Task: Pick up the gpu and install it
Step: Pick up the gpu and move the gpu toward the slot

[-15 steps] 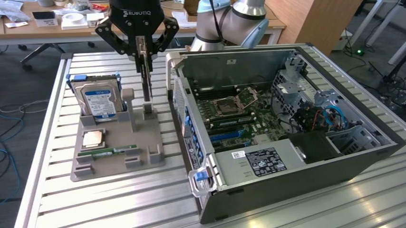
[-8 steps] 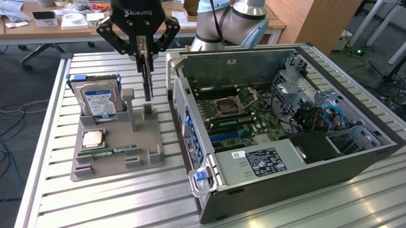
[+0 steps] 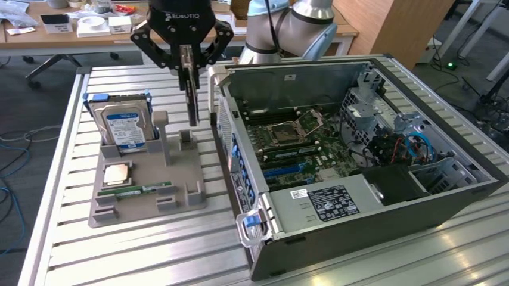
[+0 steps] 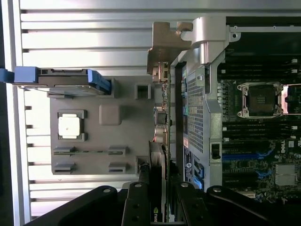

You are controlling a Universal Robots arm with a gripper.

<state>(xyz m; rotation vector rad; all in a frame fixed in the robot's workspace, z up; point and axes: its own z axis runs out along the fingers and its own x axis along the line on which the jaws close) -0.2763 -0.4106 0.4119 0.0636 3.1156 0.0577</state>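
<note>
The gpu [image 3: 192,101] hangs upright and edge-on, a thin dark card pinched at its upper edge by my gripper [image 3: 188,62], which is partly open. It is lifted off the table, over the gap between the grey holder [image 3: 187,196] and the open computer case [image 3: 358,196]. In the wrist view the gpu [image 4: 161,155] runs as a narrow strip between my black fingers [image 4: 136,202], with its silver end bracket [image 4: 164,44] at the far end. The motherboard [image 3: 298,140] with its blue slots [image 3: 286,171] lies exposed inside the case.
The grey holder carries a silver hard drive [image 3: 119,122] standing in blue rails, a processor chip [image 3: 117,174] and a narrow green memory stick [image 3: 145,190]. The case wall [image 3: 226,119] stands close beside the card. A desk with boxes is behind the table.
</note>
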